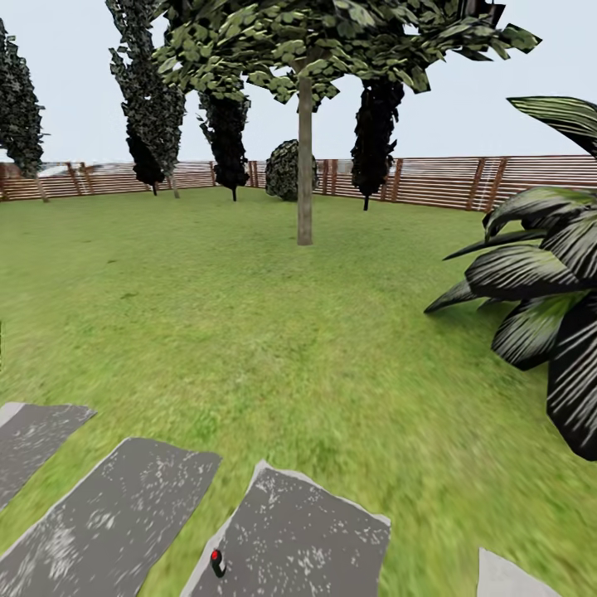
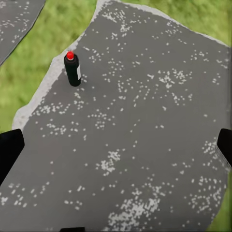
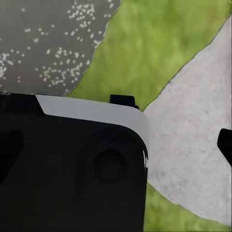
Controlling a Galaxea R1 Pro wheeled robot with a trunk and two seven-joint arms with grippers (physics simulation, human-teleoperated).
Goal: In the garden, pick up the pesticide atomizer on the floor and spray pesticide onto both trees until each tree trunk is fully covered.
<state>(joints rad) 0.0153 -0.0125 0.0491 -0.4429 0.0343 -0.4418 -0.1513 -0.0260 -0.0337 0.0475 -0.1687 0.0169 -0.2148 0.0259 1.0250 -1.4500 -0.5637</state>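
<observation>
- Atomizer: the pesticide atomizer [image 2: 72,69] stands upright on a grey speckled paving slab [image 2: 145,121], close to that slab's edge where it meets the grass [image 2: 53,29]; in the head view it [image 1: 217,563] sits by the slab's left edge, low in the picture.
- Build, as a judgement: a small black bottle with a red top and a pale label looks light and rigid, likely smooth-sided, so it could tip or slide if nudged from one side.
- Hold: the dark cylindrical body below the red top seems the best place, with fingers closing across it evenly and the nozzle left free for spraying.
- Left gripper [image 2: 116,145]: its dark fingertips show at opposite sides of the wrist view, spread wide apart with nothing between them; the bottle lies ahead of them, well apart.
- Right gripper: one dark fingertip [image 3: 225,145] shows over a pale slab, but whether the jaws are apart or together cannot be told.
- Target: one tree trunk [image 1: 304,157] rises far across the lawn, before the wooden fence [image 1: 431,178].
</observation>
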